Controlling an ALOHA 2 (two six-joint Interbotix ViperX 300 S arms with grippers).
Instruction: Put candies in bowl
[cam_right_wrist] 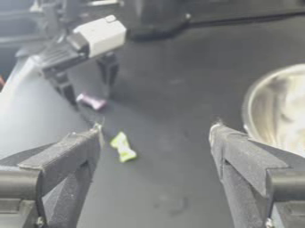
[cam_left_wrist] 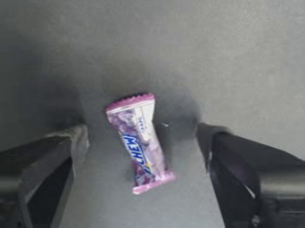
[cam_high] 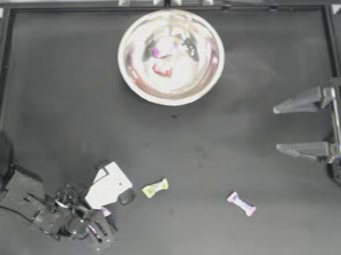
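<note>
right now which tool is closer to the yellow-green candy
Left. The left tool sits just beside the yellow-green candy near the table's front, straddling a purple candy. The right tool is parked at the right edge, much farther away.

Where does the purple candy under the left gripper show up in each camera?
Top view: purple candy lower left, mostly hidden beneath the left gripper.
Left wrist view: purple candy centre, lying between the open jaws.
Right wrist view: purple candy far off, beneath the left gripper.
Shared landmark: yellow-green candy lies nearby in the top and right wrist views.
</note>
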